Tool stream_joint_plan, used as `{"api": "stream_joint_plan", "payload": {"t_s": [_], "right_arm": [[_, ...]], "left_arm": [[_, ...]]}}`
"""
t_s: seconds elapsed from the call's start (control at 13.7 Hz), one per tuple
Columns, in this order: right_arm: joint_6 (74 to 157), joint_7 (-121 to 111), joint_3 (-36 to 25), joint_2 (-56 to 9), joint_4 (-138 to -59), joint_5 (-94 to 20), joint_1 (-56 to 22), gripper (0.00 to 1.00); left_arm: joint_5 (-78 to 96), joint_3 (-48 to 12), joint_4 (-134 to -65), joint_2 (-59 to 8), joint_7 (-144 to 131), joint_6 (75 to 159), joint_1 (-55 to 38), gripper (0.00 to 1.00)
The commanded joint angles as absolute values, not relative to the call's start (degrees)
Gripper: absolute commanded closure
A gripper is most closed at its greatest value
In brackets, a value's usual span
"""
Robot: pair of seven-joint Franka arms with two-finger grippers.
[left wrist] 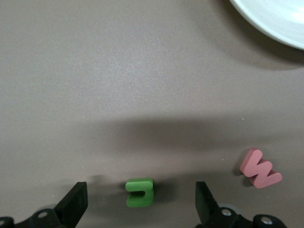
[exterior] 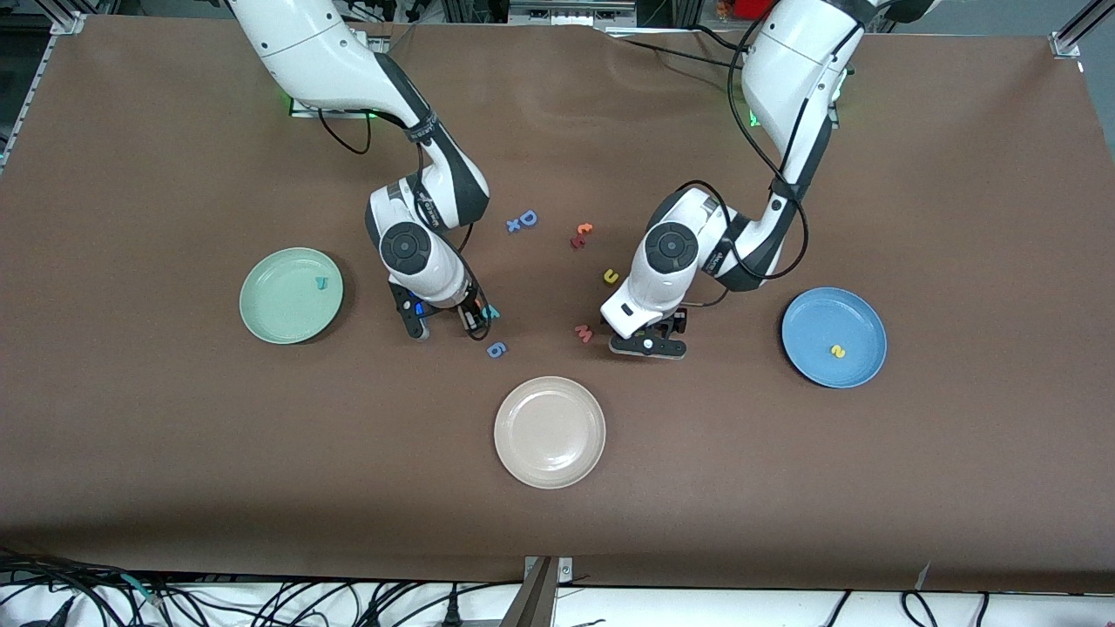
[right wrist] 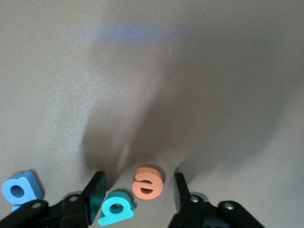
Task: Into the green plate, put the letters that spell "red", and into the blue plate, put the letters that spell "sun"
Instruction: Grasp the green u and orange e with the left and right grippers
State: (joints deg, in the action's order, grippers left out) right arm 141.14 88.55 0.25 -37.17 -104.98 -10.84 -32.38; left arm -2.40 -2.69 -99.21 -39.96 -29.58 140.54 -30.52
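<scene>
My right gripper (exterior: 476, 324) is down at the table and open, its jaws astride the orange "e" (right wrist: 147, 183) and the teal "d" (right wrist: 116, 207) (exterior: 492, 311); one finger (right wrist: 95, 195) is close against the "d". The green plate (exterior: 291, 295) holds the teal "r" (exterior: 320, 282). My left gripper (exterior: 649, 345) is low and open, with the green "n" (left wrist: 140, 192) lying midway between its fingers and touching neither. The yellow "u" (exterior: 611, 276) lies on the table near the left arm. In the blue plate (exterior: 834, 337) lies the yellow "s" (exterior: 837, 351).
A cream plate (exterior: 550, 431) (left wrist: 275, 19) sits nearer the front camera. A pink "w" (exterior: 584, 332) (left wrist: 260, 168) lies beside the left gripper. A blue "6" (exterior: 496, 350) (right wrist: 19, 189) lies by the right gripper. A blue "D" (exterior: 527, 219) and small red letters (exterior: 582, 233) lie farther back.
</scene>
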Motion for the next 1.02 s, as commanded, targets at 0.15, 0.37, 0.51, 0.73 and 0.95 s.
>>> {"api": "stream_joint_plan", "payload": {"t_s": [0.15, 0.37, 0.51, 0.73, 0.95], "right_arm": [[141.07, 88.68, -0.09, -38.14, -104.24, -11.07, -32.87, 0.66], [140.8, 88.42, -0.17, -38.14, -104.24, -11.07, -32.87, 0.69], [139.93, 86.93, -0.44, -37.36, -104.24, -10.99, -32.43, 0.69], [131.78, 82.9, -2.98, -33.85, -103.28, -11.07, -32.34, 0.69], [121.06, 75.26, -7.37, -30.51, -101.34, -11.42, -32.08, 0.69]], "left_arm": [[-3.08, -2.11, -99.23, -40.69, -30.5, 141.77, -31.03, 0.08], [-3.08, -2.11, -99.49, -40.61, -30.5, 141.77, -30.94, 0.22], [-3.08, -2.11, -99.75, -40.52, -30.5, 141.77, -31.03, 0.24], [-3.08, -2.11, -100.72, -40.17, -30.5, 141.77, -31.03, 0.3], [-3.08, -2.11, -101.16, -40.08, -30.5, 141.77, -31.03, 0.34]]}}
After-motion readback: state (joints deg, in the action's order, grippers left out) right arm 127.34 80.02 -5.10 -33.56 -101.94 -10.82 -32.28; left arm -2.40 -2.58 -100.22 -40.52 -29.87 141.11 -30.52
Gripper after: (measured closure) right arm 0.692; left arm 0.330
